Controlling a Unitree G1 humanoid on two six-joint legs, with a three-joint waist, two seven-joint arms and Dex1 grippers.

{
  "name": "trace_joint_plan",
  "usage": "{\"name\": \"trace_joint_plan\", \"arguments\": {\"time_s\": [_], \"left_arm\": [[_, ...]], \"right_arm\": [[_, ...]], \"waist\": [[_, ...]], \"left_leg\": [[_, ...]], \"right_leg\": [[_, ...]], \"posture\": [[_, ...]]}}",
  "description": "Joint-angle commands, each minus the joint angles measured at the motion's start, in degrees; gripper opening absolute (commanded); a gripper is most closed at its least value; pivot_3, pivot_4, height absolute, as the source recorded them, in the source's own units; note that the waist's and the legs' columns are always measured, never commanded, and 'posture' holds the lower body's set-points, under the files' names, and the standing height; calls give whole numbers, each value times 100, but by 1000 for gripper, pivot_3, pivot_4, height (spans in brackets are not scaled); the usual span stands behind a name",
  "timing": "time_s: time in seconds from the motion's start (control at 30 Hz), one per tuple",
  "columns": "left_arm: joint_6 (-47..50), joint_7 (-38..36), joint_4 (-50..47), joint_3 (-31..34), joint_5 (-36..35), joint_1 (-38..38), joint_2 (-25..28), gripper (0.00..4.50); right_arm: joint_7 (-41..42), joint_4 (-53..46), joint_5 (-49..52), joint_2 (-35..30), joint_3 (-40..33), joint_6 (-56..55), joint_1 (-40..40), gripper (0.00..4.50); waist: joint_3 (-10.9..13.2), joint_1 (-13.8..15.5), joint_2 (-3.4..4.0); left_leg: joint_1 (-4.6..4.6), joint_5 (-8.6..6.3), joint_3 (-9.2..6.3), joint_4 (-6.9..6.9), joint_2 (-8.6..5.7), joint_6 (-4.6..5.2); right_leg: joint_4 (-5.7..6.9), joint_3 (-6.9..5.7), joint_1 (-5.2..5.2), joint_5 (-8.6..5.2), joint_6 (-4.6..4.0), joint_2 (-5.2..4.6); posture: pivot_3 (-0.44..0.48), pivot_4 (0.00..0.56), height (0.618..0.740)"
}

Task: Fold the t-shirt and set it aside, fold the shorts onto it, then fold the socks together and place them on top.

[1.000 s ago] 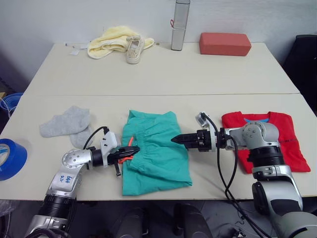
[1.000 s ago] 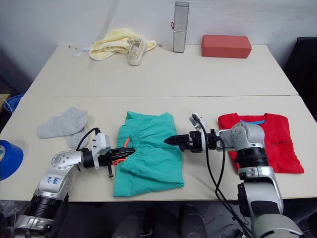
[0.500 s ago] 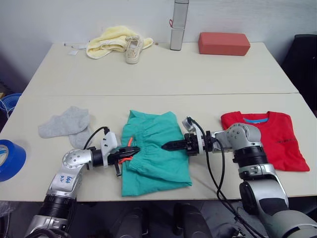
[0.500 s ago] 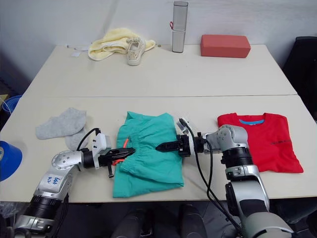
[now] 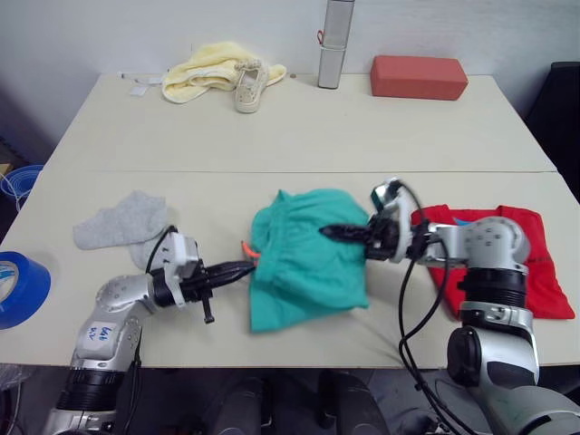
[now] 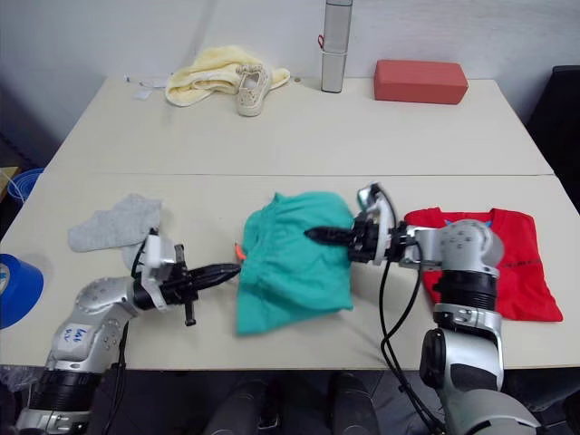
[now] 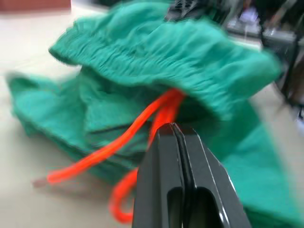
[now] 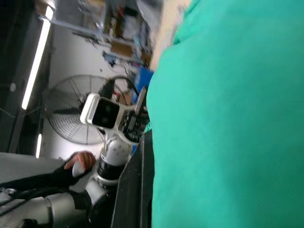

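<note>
Shorts (image 5: 308, 254) dragged twd t-shirt (image 5: 535, 263) since before; both tools (image 5: 243, 267) (image 5: 333, 232) clamped on them.

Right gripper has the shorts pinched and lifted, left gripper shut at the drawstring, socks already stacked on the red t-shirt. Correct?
Not the socks: the left eye view shows them on the table's left side, far from the t-shirt. The right gripper on the shorts and the left gripper stand as said.

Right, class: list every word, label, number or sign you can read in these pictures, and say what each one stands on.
Blue handwriting on the left arm's white forearm shell: too small to read.
Small dark print on the t-shirt: too small to read.
White tag on the table beside the pale yellow cloth: too small to read.
No text shows on the shorts, socks, red block, grey cylinder or blue tape roll.
</note>
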Motion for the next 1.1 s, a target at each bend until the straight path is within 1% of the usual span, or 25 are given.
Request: {"name": "trace_joint_plan", "arguments": {"time_s": [0.03,0.1,0.17,0.27,0.4,0.5,0.53,0.63,0.73,0.77,0.8,0.9,0.97,1.0,1.03,1.1], "left_arm": [[292,289,-468,280,-566,-331,-176,0],[446,440,-463,283,-694,-587,-317,0],[463,467,-384,166,-651,-804,-436,0],[403,307,-207,-95,-428,-967,-541,0],[289,88,103,-325,-232,-1160,-617,0],[229,0,227,-387,-161,-1236,-643,0],[213,-32,256,-406,-136,-1248,-645,0],[171,-195,425,-463,-55,-1302,-622,0],[149,-291,488,-482,8,-1300,-599,0],[149,-312,494,-483,15,-1294,-602,0],[148,-327,494,-495,26,-1280,-611,0],[170,-357,440,-554,52,-1251,-617,0],[216,-344,393,-571,21,-1229,-638,0],[232,-356,363,-602,34,-1206,-627,0],[236,-376,342,-630,55,-1188,-610,0],[264,-360,282,-643,59,-1156,-599,0]], "right_arm": [[-801,-401,734,-47,-1114,28,-60,51],[-1312,-469,856,-40,-1850,17,-211,51],[-1901,-536,997,-41,-2448,-275,-361,51],[-2708,-739,1200,-20,-3003,-849,-614,51],[-3441,-945,1247,-259,-3332,-1792,-895,51],[-3674,-953,1191,-527,-3324,-2380,-957,51],[-3764,-913,1173,-652,-3332,-2557,-979,51],[-4387,-546,1213,-1258,-3714,-3183,-1188,51],[-4734,-618,1520,-1519,-3951,-3412,-1037,51],[-5042,-763,1725,-1423,-4098,-3482,-905,51],[-5468,-1019,2022,-1131,-4314,-3637,-702,51],[-6239,-1811,2537,-301,-4535,-4002,268,51],[-6467,-2168,2755,314,-4531,-4288,1022,51],[-6479,-2315,2668,614,-4477,-4453,1459,51],[-6448,-2413,2541,855,-4400,-4646,1832,51],[-6598,-2573,2617,1238,-4293,-4936,2390,51]], "waist": [[0,2,0],[0,3,0],[1,6,0],[1,2,0],[3,-8,4],[3,-4,4],[3,-3,3],[7,18,9],[9,63,8],[9,65,8],[8,72,6],[3,53,-13],[4,49,-10],[5,49,-6],[7,49,0],[18,59,26]], "left_leg": [[-1,1,-2,-1,-1,1],[2,0,-1,0,-4,5],[1,4,1,0,-5,11],[1,7,7,1,-6,15],[4,11,23,0,-4,18],[4,13,27,1,-3,20],[4,13,27,1,-3,21],[3,17,34,3,-5,29],[2,22,32,3,-7,34],[2,22,32,3,-6,34],[3,22,33,3,-6,34],[12,26,26,2,7,26],[11,29,28,3,5,26],[11,30,29,3,5,27],[11,31,29,0,5,27],[11,31,28,0,-1,29]], "right_leg": [[-6,-1,2,3,6,0],[-11,0,9,6,11,0],[-9,-1,9,8,14,3],[-5,0,9,8,15,10],[0,11,6,8,16,25],[2,14,4,8,16,27],[2,14,4,8,16,27],[-1,19,5,11,20,26],[-10,18,7,13,24,24],[-12,19,9,13,24,25],[-13,22,9,13,25,25],[-16,17,23,13,24,34],[-9,20,21,13,24,33],[-5,22,19,13,24,32],[-3,23,17,13,24,32],[2,25,15,13,24,28]], "posture": [[0,150,740],[0,150,740],[0,150,740],[0,150,740],[0,150,740],[0,150,740],[0,150,740],[0,150,740],[0,150,740],[0,150,740],[0,150,740],[0,150,740],[0,150,740],[0,150,740],[0,150,740],[0,150,740]]}}
